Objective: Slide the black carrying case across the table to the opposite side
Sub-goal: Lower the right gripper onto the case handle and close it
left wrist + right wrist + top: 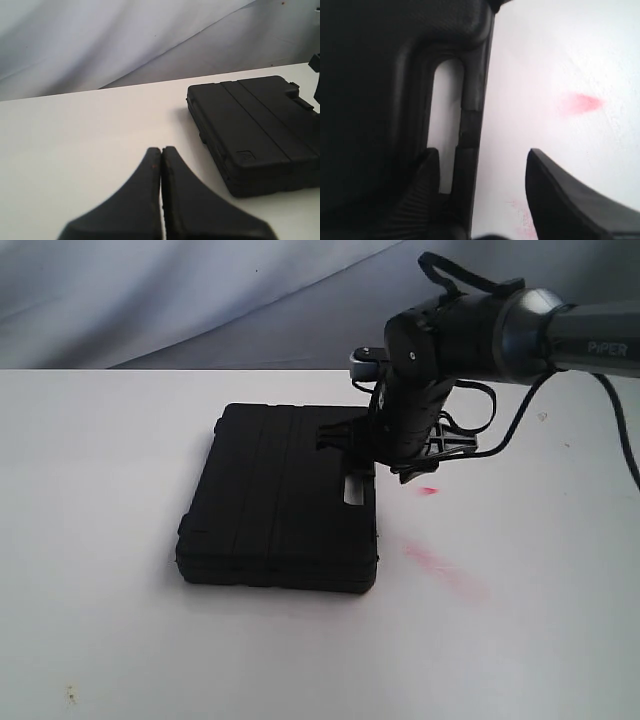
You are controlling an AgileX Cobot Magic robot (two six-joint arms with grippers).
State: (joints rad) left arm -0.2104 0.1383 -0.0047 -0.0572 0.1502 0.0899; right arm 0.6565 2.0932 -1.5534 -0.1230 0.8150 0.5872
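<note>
the black case (pixel 275 500) lies flat on the white table (pixel 100 440), a little left of the middle in the exterior view. its raised ribs and its long axis run from the near edge toward the far edge of that view, leaning slightly. the handle (pixel 472 75) sits on the long side that faces right, with a pale slot (pixel 355 490) showing the table through it.

the right arm (pixel 520 335) reaches in from the upper right, its forearm nearly level and its wrist bent so the gripper points down at the handle side of the case. a black cable (pixel 520 420) loops under the arm. in the right wrist view the right gripper (pixel 480 155) is spread and straddles the handle bar: one finger (pixel 427 170) is still above the case by the slot, the other finger (pixel 560 200) hangs over bare table outside the case, apart from the bar.

two pink smears (pixel 440 565) mark the table just right of the case.

the left gripper (pixel 161 200) has its fingers pressed together with nothing between them. it hovers over bare table, and in its view the case lies near but apart from it.
</note>
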